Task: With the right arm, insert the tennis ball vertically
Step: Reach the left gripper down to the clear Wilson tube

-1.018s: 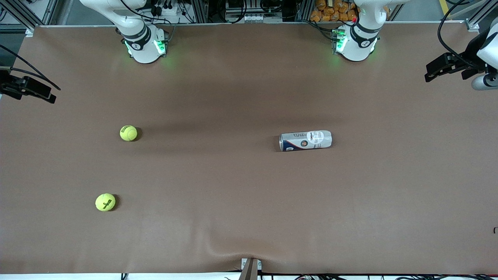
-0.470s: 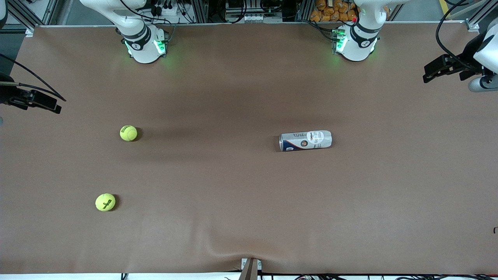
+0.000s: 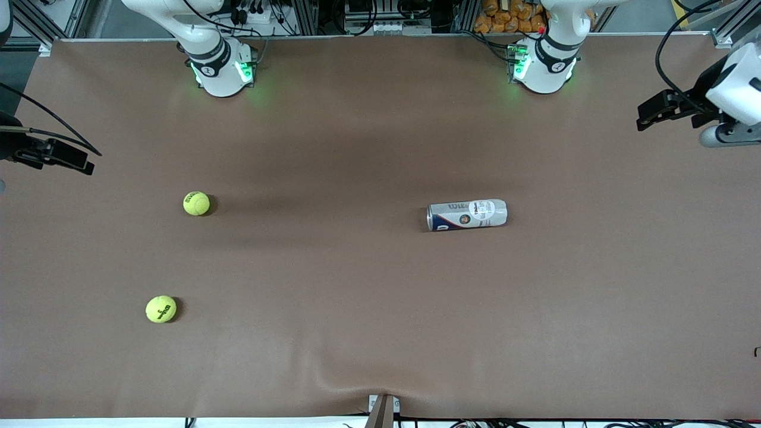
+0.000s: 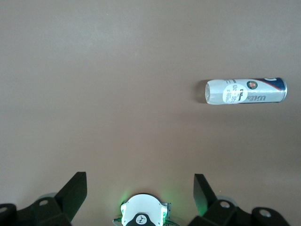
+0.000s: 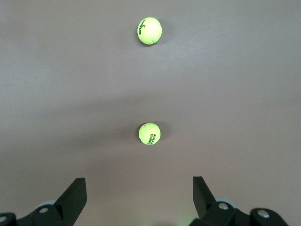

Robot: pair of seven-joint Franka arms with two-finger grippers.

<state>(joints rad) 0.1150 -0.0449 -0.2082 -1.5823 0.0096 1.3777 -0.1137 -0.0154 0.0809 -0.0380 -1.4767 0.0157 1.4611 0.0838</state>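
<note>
Two yellow-green tennis balls lie toward the right arm's end of the table: one point(image 3: 196, 203) point(image 5: 149, 133) mid-depth, the other point(image 3: 161, 309) point(image 5: 149, 30) nearer the front camera. A silver and blue ball can point(image 3: 467, 214) point(image 4: 245, 91) lies on its side toward the left arm's end. My right gripper point(image 3: 77, 163) point(image 5: 139, 188) hangs open and empty over its table end, apart from both balls. My left gripper point(image 3: 645, 119) point(image 4: 139, 184) hangs open and empty over the other end, well away from the can.
The brown table cover point(image 3: 368, 309) has a wrinkle at its front edge point(image 3: 357, 386). The right arm's base point(image 3: 220, 68) and the left arm's base point(image 3: 544, 62) point(image 4: 142, 216) stand along the back edge. Cables trail from both wrists.
The right gripper has come in over the table and toward the front camera. The left gripper has shifted inward toward the table's middle. Balls and can lie as before.
</note>
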